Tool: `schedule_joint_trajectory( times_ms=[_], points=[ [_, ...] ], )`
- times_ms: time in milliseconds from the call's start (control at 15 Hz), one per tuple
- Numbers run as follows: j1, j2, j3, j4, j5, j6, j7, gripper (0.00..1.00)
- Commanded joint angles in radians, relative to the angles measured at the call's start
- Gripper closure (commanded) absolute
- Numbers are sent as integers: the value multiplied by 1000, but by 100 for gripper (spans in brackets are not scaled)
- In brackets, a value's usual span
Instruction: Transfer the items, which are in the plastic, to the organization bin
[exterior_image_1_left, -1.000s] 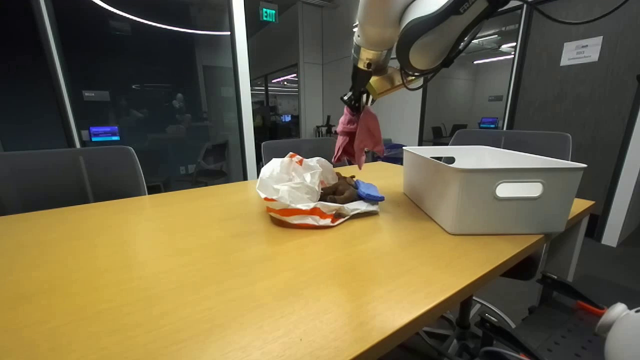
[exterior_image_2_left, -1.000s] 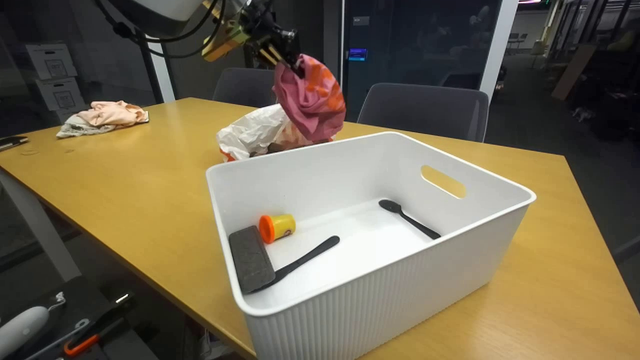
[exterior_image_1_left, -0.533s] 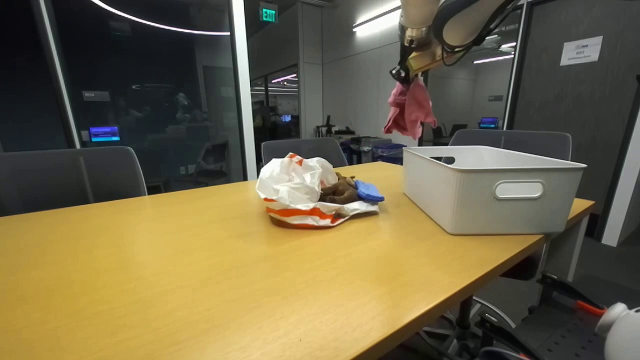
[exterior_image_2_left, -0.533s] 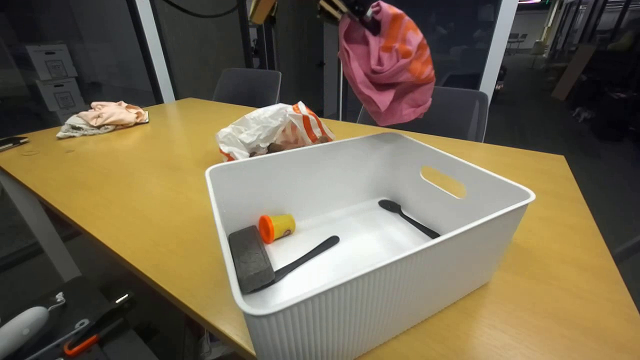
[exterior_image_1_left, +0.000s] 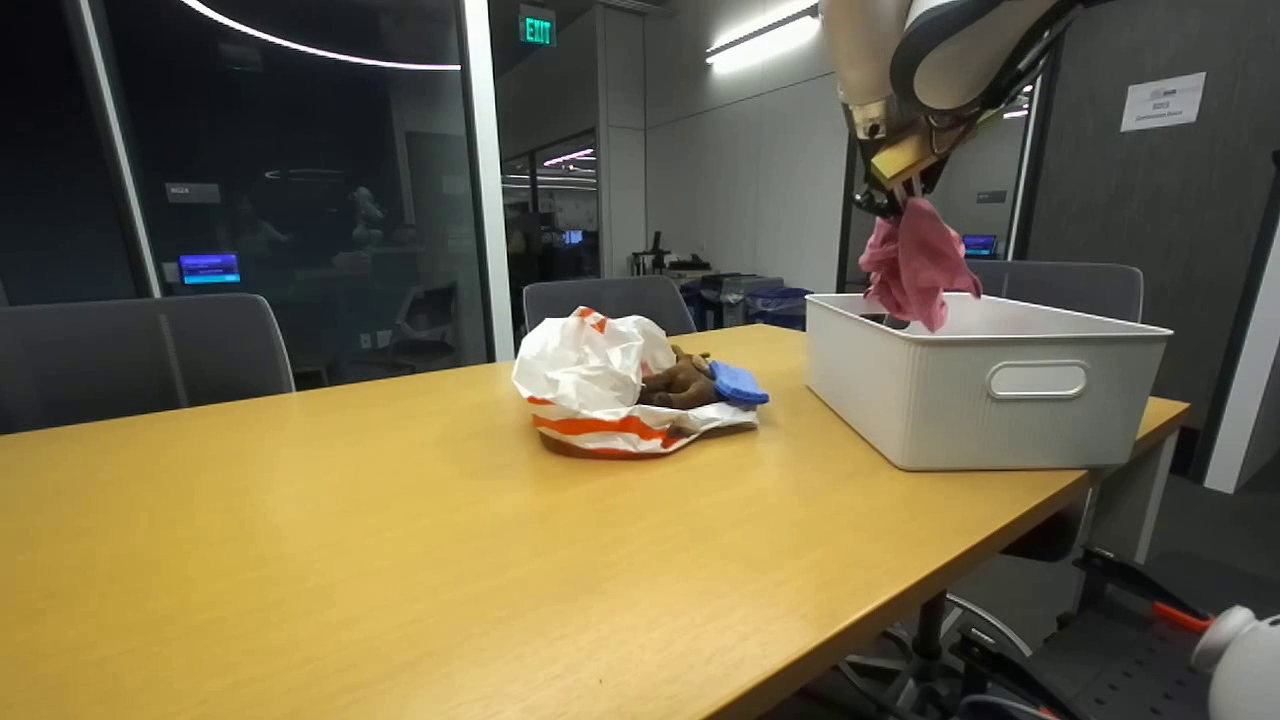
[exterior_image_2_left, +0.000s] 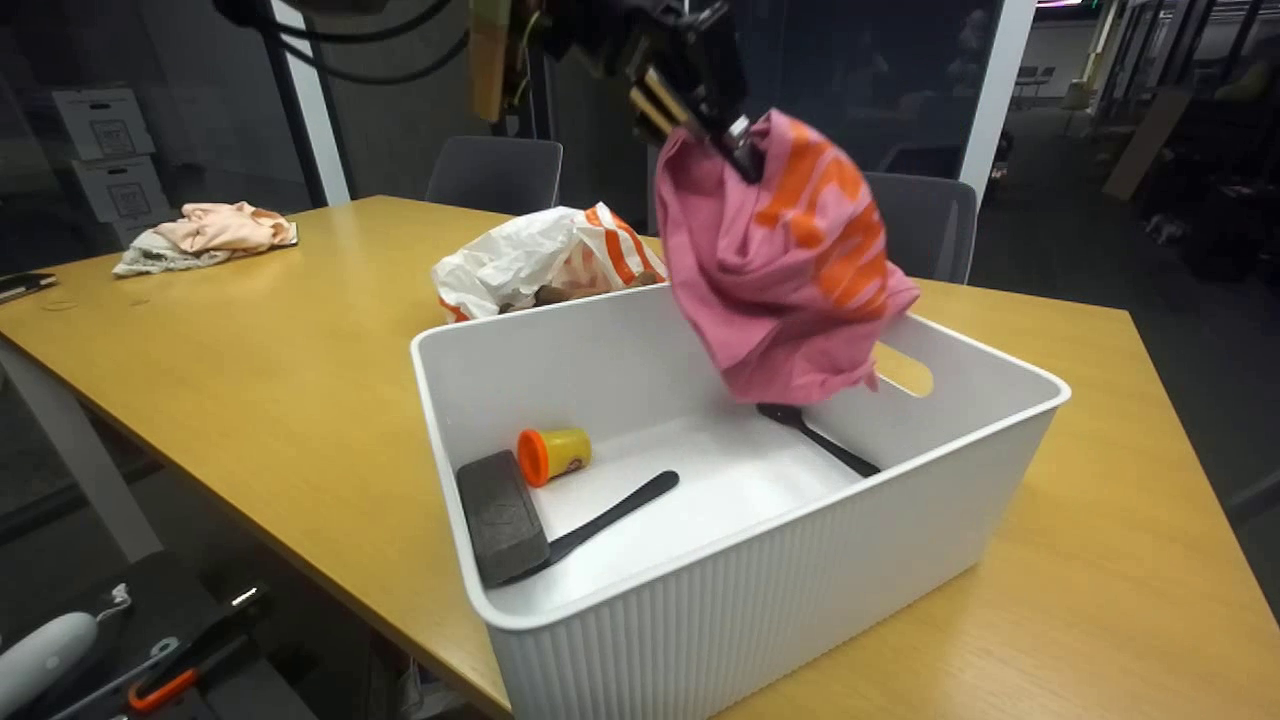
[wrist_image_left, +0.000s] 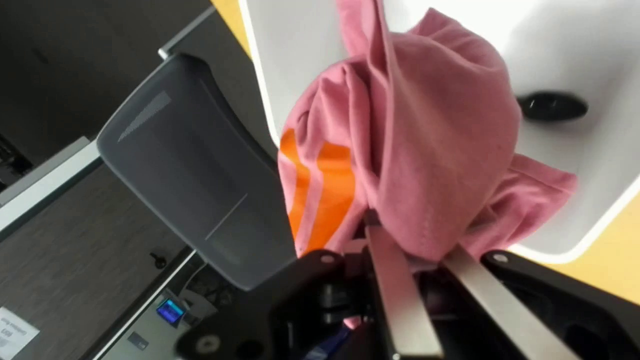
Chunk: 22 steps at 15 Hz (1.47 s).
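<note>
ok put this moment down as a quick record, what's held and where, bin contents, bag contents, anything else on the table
gripper: closed on pink cloth
cloth print: orange
cloth position: hanging over white bin, not yet released
in bin: grey block, yellow-and-orange tub, black spoon, another black utensil partly hidden by the block
source: white bag with orange stripes
bag contents: brown item and blue item at the mouth; anything deeper is hidden
also on table: peach cloth
</note>
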<state>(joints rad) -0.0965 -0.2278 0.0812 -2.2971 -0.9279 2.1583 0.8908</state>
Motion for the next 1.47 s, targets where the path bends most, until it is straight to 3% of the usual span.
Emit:
schedule_joint_trajectory(
  times_ms=[0,267,533,933,1133,1400],
  points=[
    [58,-20,2,-81,53,-38,-8,61],
    [83,-34,15,-89,3,-24,33,30],
    [140,-33,26,-78,123,129,41,1],
    [207,102,121,-52,294,323,92,0],
    [217,212,155,-6,257,323,164,0],
    [244,354,128,90,88,302,326,0]
  ],
)
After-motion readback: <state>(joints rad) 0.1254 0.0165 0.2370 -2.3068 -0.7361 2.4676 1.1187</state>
